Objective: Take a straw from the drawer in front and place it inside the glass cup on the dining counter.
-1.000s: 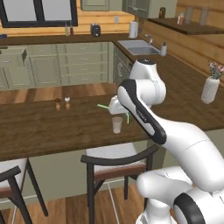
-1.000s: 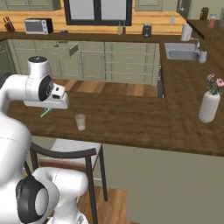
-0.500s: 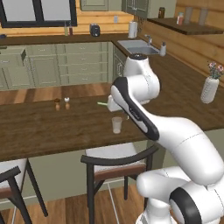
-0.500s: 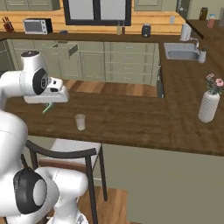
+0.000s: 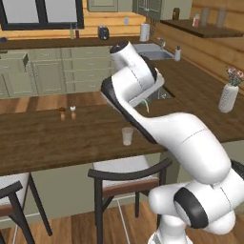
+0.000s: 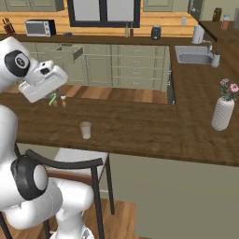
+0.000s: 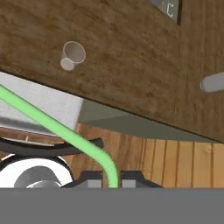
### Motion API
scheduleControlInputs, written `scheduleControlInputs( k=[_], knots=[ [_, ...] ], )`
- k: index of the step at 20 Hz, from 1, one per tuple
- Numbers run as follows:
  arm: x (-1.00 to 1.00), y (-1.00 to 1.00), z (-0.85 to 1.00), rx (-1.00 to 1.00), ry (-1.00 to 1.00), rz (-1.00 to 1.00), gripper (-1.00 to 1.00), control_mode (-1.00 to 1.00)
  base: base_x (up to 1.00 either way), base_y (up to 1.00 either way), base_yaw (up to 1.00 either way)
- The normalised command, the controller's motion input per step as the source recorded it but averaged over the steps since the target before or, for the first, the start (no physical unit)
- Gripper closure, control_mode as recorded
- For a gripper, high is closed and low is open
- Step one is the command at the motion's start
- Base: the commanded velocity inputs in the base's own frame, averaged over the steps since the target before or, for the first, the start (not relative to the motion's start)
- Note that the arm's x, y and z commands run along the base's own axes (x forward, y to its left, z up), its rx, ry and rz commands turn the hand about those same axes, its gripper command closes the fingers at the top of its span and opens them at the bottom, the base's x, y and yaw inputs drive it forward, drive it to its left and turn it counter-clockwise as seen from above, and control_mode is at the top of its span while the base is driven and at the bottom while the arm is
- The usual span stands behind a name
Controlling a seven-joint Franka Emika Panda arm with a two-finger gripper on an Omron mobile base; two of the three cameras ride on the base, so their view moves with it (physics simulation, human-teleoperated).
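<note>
Swinging since a moment ago from beside the glass cup [image 7: 72,55] to high above the table [image 6: 140,126], my fingers [image 7: 112,180] remain clamped on the straw [image 7: 57,128], placement still pending.

Home kitchen: sink [image 6: 193,58], microwave [image 6: 36,28], green cabinets [image 6: 135,67].

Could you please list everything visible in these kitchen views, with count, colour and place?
straw: one, light green, gripped in the hand
glass cup: one, clear, upright on the dining counter
dining counter: one, dark brown wood
shakers: two, brown and white, on the counter
flower vase: one, white, counter's right end
drawer: one, sage green, pulled open
microwave: one, silver, back worktop
chairs: two, dark frames, below the counter
hand: one, shut on the straw
</note>
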Motion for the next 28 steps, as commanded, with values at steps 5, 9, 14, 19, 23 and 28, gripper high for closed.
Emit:
scheduleControlInputs(
  k=[5,9,14,19,23,28],
  knots=[
    [0.06,-0.04,-0.23,-0.54,0.23,0.0,1.0,-1.0,0.0,0.0,0.0],
    [0.29,0.0,-0.39,-0.46,0.47,0.05,1.0,-1.0,0.0,0.0,0.0],
    [0.24,-0.1,0.0,-0.26,0.29,0.03,1.0,-1.0,0.0,0.0,0.0],
    [0.31,-0.03,-0.04,-0.11,0.21,0.0,1.0,-1.0,0.0,0.0,0.0],
    [0.4,-0.01,-0.29,-0.1,0.16,0.0,1.0,-1.0,0.0,0.0,0.0],
    [0.49,-0.04,-0.31,-0.09,0.04,0.0,1.0,-1.0,0.0,0.0,0.0]
  ],
)
